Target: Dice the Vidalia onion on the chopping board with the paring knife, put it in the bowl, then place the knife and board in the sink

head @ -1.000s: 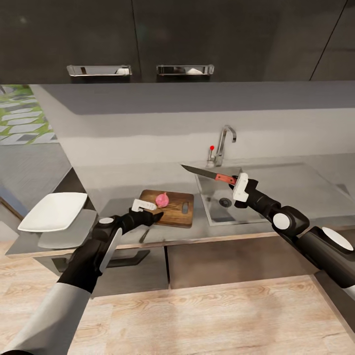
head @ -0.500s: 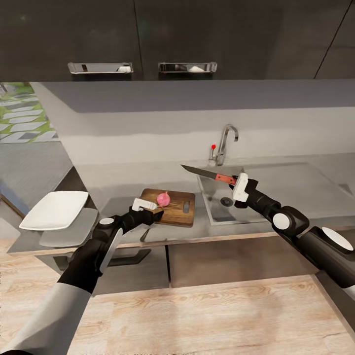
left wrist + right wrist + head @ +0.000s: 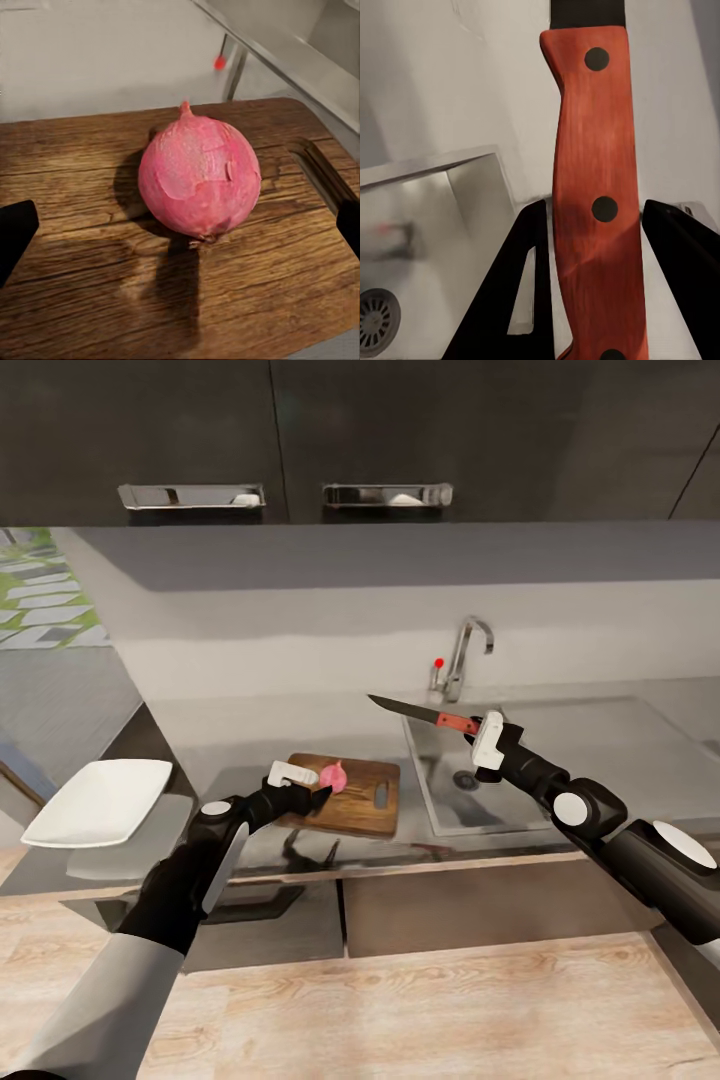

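1. Right gripper [image 3: 476, 726] is clamped on the paring knife [image 3: 420, 713] by its reddish handle [image 3: 596, 202]; both fingers press the handle sides. Blade points away toward the board side, held level above the near-left corner of the sink [image 3: 520, 760]. Looks like a carry pose, edge kept clear of everything.
2. Left gripper [image 3: 322, 792] hangs low at the near edge of the chopping board [image 3: 350, 800], fingers spread with nothing between them. In the left wrist view the dark fingertips [image 3: 15, 236] sit wide apart on either side of the board, not touching the onion.
3. Vidalia onion [image 3: 199, 180] sits on the chopping board, whole, pink skin on, roughly centred, stem end up. It is already out of the sink, so the fetch step seems done and dicing has not begun.
4. Chopping board lies flat on the countertop [image 3: 250, 840] just left of the sink, handle slot [image 3: 381, 793] toward the sink side. That keeps it between the two arms.
5. Bowl [image 3: 98, 815] sits at the far left of the countertop, well apart from the board, nothing in it.
6. Likely reason for the left gripper's spot: ready to steady the onion while the knife comes across.
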Robot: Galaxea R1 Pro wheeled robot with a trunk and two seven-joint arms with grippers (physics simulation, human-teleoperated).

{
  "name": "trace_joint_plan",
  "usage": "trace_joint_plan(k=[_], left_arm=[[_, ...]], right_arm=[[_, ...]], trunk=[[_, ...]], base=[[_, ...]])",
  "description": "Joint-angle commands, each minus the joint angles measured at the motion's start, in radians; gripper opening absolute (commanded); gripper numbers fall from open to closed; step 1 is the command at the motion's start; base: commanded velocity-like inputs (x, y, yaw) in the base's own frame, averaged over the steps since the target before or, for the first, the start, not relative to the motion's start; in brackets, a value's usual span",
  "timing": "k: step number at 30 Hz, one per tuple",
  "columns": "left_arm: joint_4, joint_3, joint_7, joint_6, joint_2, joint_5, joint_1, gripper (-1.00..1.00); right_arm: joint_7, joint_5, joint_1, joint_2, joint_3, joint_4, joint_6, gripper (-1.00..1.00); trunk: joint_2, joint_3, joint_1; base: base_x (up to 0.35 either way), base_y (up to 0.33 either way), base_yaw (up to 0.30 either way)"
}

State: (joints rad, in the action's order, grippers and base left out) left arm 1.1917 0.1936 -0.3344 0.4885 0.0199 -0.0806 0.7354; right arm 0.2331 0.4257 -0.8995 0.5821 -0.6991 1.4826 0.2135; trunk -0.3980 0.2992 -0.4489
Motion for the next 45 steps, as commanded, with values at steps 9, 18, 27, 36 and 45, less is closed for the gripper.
trace_joint_plan(k=[9,18,27,36,45], left_arm=[[0.002,0.001,0.002,0.007,0.000,-0.008,0.001,1.00],[0.002,0.001,0.002,0.007,0.000,-0.008,0.001,1.00],[0.002,0.002,0.002,0.007,0.000,-0.008,0.001,1.00],[0.002,0.001,0.002,0.007,0.000,-0.008,0.001,1.00],[-0.013,0.001,0.002,0.007,0.000,-0.009,0.001,1.00]], right_arm=[[0.005,0.010,-0.002,0.001,-0.002,0.002,0.006,-1.00],[0.005,0.010,-0.002,0.001,-0.002,0.002,0.006,-1.00],[0.005,0.010,-0.002,0.001,-0.002,0.002,0.006,-1.00],[0.005,0.012,-0.001,0.001,-0.005,0.002,0.006,-1.00],[0.005,0.079,-0.001,0.001,-0.012,0.002,0.006,-1.00]], trunk=[[-0.002,0.002,-0.001],[-0.002,0.002,-0.001],[-0.002,0.002,-0.001],[-0.002,0.002,-0.001],[-0.002,0.002,-0.001]], base=[[0.050,0.000,0.000],[0.001,0.000,0.000],[0.000,-0.009,0.000],[0.000,-0.132,0.000],[0.000,-0.006,0.000]])
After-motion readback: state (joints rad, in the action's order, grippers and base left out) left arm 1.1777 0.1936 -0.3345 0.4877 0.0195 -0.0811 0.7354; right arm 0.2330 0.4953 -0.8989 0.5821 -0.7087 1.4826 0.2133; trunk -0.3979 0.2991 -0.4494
